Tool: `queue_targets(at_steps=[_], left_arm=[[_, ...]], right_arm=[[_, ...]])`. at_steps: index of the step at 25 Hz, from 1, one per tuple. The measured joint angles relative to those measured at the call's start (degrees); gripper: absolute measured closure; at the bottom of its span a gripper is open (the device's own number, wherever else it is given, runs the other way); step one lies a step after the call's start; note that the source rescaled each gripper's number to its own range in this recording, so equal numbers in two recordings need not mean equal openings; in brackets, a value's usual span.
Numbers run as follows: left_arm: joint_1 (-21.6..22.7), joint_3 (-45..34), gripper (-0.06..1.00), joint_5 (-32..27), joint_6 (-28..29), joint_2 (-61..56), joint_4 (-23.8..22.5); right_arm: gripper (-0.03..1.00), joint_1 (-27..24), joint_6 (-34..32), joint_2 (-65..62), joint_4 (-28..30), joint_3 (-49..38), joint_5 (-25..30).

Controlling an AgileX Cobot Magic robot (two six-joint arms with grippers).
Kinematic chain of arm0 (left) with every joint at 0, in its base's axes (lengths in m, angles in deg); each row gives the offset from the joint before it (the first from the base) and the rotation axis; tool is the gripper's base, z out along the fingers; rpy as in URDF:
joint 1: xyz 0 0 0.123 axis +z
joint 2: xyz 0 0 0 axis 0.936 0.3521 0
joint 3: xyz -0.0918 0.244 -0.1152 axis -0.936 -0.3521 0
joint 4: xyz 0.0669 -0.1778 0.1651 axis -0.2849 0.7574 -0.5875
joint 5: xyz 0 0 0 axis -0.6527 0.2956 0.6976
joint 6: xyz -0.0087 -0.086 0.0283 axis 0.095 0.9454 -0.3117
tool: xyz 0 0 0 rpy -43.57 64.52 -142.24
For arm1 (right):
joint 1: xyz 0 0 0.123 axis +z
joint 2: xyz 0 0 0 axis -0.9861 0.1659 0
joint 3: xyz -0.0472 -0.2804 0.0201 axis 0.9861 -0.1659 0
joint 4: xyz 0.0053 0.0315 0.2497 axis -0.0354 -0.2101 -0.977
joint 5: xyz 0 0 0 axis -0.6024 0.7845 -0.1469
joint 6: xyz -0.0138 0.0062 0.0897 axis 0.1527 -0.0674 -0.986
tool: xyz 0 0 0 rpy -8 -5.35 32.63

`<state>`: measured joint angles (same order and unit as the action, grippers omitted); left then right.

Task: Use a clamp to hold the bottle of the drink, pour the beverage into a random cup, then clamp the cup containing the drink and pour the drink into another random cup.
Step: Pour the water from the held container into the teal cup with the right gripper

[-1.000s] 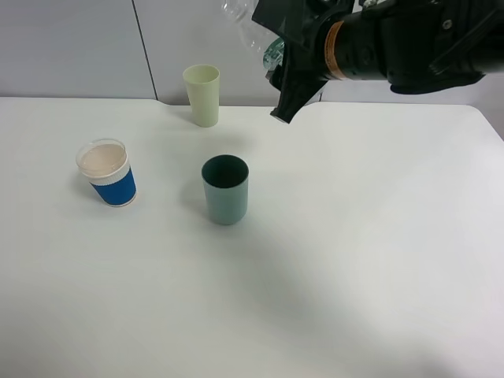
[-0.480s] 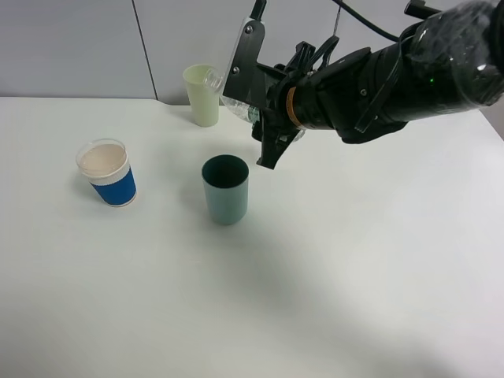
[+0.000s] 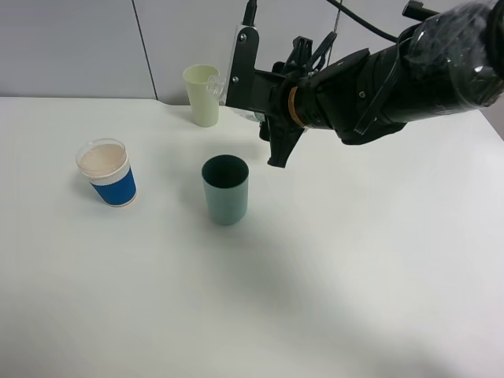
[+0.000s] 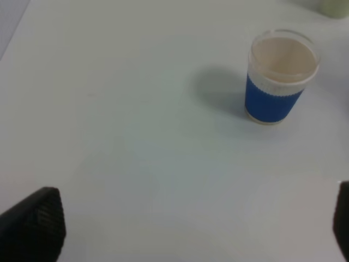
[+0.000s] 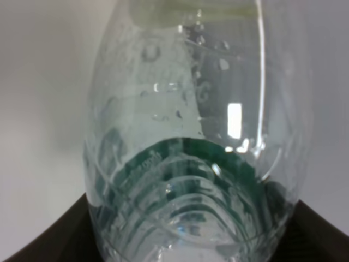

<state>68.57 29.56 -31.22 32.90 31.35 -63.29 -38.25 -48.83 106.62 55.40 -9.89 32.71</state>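
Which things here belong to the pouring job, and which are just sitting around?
Part of the job:
- bottle, clamped in the right gripper
- teal-green tumbler
- blue-sleeved paper cup
- pale yellow-green tumbler

Just sitting there:
- nothing

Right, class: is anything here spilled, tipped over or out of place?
No spill shows; the teal cup, blue-sleeved cup and yellow-green tumbler stand upright. Only the bottle is askew: the right gripper holds it tipped sideways in the air.
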Motion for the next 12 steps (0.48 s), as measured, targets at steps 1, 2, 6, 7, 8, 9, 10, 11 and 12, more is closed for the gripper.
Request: queue_targets(at_steps=[1,2,6,7,8,9,10,11,12], left_arm=[[0.0,0.0,-0.06,0.0,0.0,0.0,0.0],[0.0,0.0,-0.06,0.0,0.0,0.0,0.0],[0.0,0.0,-0.06,0.0,0.0,0.0,0.0],[0.0,0.0,-0.06,0.0,0.0,0.0,0.0],[0.0,0.0,-0.06,0.0,0.0,0.0,0.0],[0.0,0.0,-0.06,0.0,0.0,0.0,0.0],[0.0,0.0,-0.06,0.0,0.0,0.0,0.0],[0.0,0.0,-0.06,0.0,0.0,0.0,0.0],[0.0,0.0,-0.06,0.0,0.0,0.0,0.0]], right_arm=[[0.97,0.0,0.3,0.0,0.0,0.0,0.2],[0.97,0.0,0.5,0.0,0.0,0.0,0.2],[0.97,0.0,1.4,0.0,0.0,0.0,0.2],[0.97,0.0,1.9,0.0,0.0,0.0,0.2],[0.97,0.0,2.4,0.0,0.0,0.0,0.2],[0.97,0.0,2.8,0.0,0.0,0.0,0.2],[0.97,0.0,3.0,0.0,0.0,0.0,0.1],[0.97,0.0,3.0,0.0,0.0,0.0,-0.1],[0.97,0.0,3.1,0.0,0.0,-0.1,-0.2]])
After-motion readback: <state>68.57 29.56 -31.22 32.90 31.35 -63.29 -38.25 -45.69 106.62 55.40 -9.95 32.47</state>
